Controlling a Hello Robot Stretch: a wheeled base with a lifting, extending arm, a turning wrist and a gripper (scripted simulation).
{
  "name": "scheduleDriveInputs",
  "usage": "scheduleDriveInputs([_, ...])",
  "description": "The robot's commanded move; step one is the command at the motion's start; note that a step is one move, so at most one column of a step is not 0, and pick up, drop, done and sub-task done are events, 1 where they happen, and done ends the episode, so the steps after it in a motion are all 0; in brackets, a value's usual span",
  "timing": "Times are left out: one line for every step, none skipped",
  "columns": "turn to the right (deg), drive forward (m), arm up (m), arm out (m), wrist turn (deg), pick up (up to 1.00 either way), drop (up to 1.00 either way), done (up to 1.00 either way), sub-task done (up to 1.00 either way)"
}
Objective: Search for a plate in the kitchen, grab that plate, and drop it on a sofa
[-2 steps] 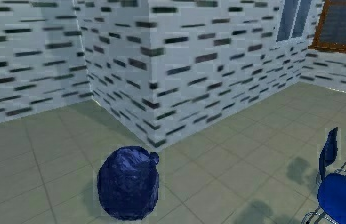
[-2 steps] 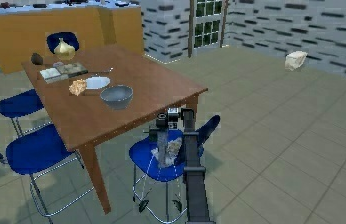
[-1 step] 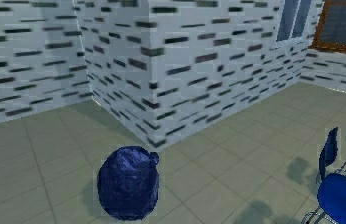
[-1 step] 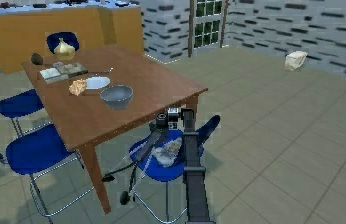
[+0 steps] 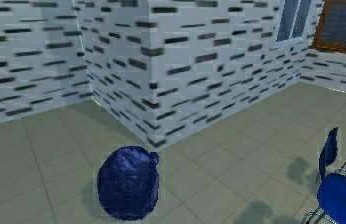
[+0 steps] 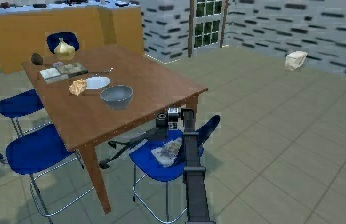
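Presently the gripper (image 6: 162,123) hangs at the edge of the wooden table (image 6: 151,92); whether it holds anything cannot be told.

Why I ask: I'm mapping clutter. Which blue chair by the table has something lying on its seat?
The chair at the table's near corner: a pale grey thing lies on its seat. The other seats in view are bare.

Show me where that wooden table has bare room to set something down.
The table is bare between the grey bowl and its right-hand corner, and along its near edge. It is crowded left of the bowl, around the white plate.
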Motion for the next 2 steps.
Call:
scheduleDriveInputs([0.0, 0.0, 0.0, 0.0, 45.0, 0.0, 0.0, 0.0, 0.0])
scheduleDriveInputs([0.0, 0.0, 0.0, 0.0, 42.0, 0.0, 0.0, 0.0, 0.0])
